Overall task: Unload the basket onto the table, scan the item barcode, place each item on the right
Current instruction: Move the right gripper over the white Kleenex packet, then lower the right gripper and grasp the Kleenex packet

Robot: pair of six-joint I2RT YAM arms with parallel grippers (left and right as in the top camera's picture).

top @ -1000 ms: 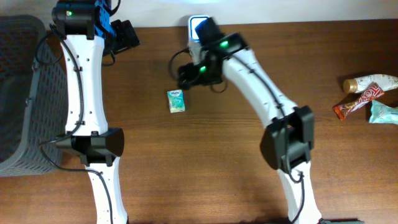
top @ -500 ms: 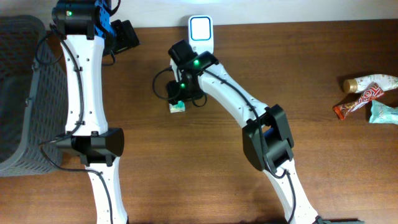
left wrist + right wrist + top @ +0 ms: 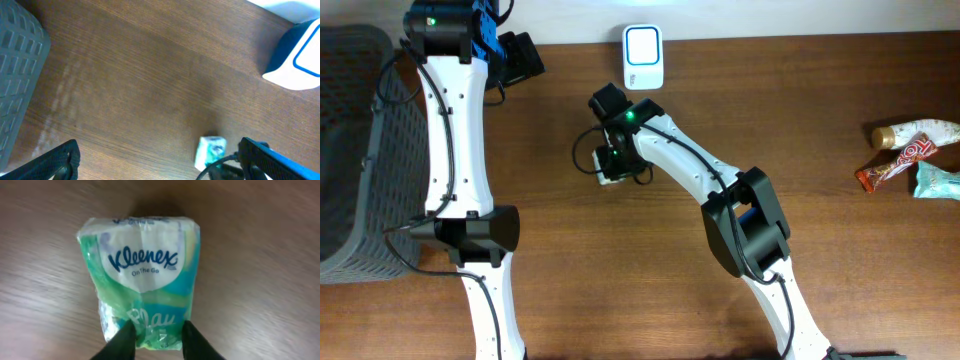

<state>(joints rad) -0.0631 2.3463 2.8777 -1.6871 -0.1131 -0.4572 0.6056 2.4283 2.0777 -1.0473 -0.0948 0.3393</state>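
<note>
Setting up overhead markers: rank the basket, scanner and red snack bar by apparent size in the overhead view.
1. Basket, largest by far, partly cut off at the edge.
2. Scanner.
3. Red snack bar, longer than the scanner but much thinner, so smaller overall.

Obstacles: basket point(image 3: 360, 150), left edge of desk point(image 3: 840, 260); scanner point(image 3: 643, 57), far edge, middle; snacks point(image 3: 910, 155), right edge. Passage: bare wood between scanner and snacks.

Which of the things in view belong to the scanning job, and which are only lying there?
For the job: Kleenex pack, scanner, right end effector.
Lying about: grey basket, snack packets.
</note>
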